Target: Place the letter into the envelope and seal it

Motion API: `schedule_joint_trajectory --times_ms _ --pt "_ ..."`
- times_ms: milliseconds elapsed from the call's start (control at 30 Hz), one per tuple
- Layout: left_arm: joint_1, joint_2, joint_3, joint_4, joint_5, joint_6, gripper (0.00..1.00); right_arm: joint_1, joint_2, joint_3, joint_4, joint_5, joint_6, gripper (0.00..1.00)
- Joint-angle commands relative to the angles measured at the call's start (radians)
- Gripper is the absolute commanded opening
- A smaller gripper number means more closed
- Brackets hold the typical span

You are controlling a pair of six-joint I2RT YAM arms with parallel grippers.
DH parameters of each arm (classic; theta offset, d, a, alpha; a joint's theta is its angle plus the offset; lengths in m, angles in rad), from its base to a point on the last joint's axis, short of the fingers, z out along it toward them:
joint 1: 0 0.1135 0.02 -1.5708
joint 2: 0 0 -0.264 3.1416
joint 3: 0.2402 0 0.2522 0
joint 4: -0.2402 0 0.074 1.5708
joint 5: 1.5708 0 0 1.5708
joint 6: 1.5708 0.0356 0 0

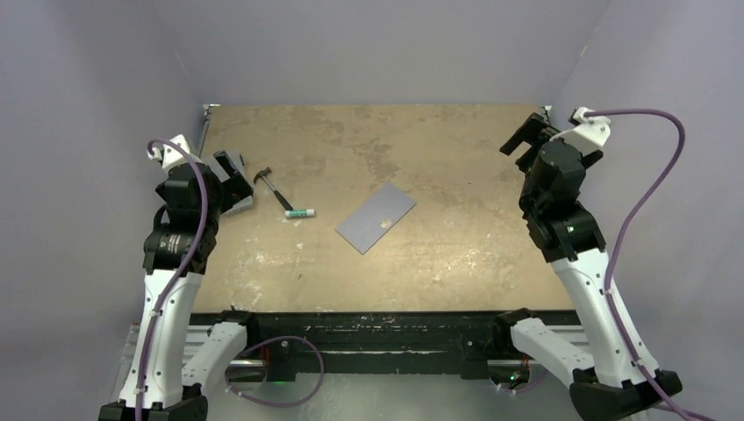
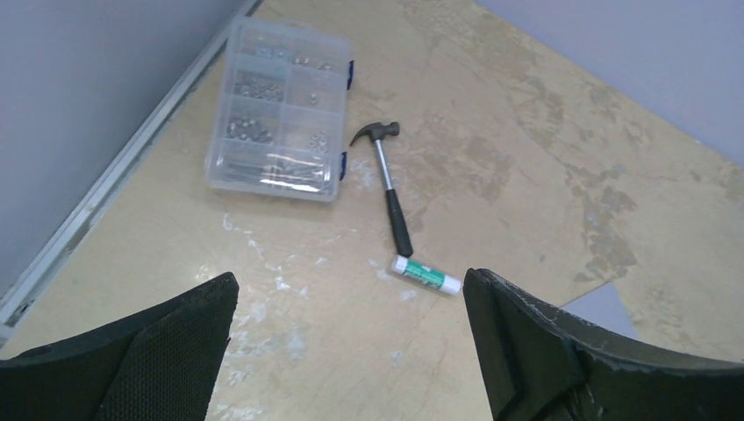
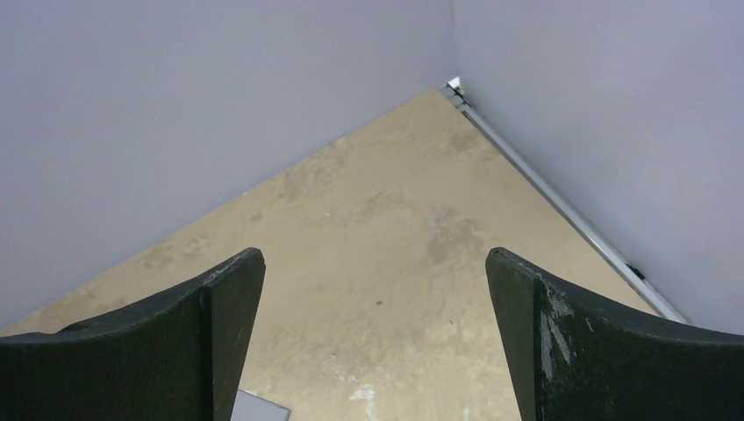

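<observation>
Currently both grippers are hovering over the table (image 1: pixel 456 149) w/ jaws spread wide and nothing between them.

The L gripper (image 1: pixel 230 171) is hanging over the table's left side. In its wrist view, the L gripper (image 2: pixel 349 279) is showing two dark fingers (image 2: pixel 175 351) far apart, framing tabletop with the glue stick on it.

The R gripper (image 1: pixel 524 139) is sitting up at the far right corner. In its own cam, the R gripper (image 3: pixel 373 254) is pointing toward where the grey walls (image 3: pixel 219 105) are meeting, fingers (image 3: pixel 579 351) equally wide and gripping nothing.

The envelope (image 1: pixel 376 217) is lying flat approx. mid-table, turned diagonally and showing as a plain grey-blue rectangle, well apart from both grippers. One corner of the envelope (image 2: pixel 601 307) is peeking past the L finger, and a sliver of it (image 3: pixel 261 408) is showing at the bottom of the R wrist view. The letter isn't showing separately in any view, so I can't tell whether it's inside.

A glue stick (image 1: pixel 300 213) is lying just left of the envelope, not touching it. A small hammer (image 1: pixel 276 193) is lying diagonally beyond the glue stick. In the L wrist view, the hammer (image 2: pixel 390 189) handle end is coming right up to the glue stick (image 2: pixel 426 275) cap, and I can't tell if they're touching. A clear compartment box (image 2: pixel 276 110) w/ small metal bits is sitting by the left wall, next to the hammer head.
</observation>
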Motion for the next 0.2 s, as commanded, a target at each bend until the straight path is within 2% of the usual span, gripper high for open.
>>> schedule_joint_trajectory --times_ms 0,167 --pt "-0.001 -0.023 0.024 -0.098 -0.039 0.045 0.99 -0.003 -0.058 -0.044 -0.093 0.059 0.031 0.99" --pt "0.0 -0.05 0.021 -0.129 -0.033 0.018 0.99 -0.003 -0.081 -0.059 -0.148 0.027 0.07 0.99"
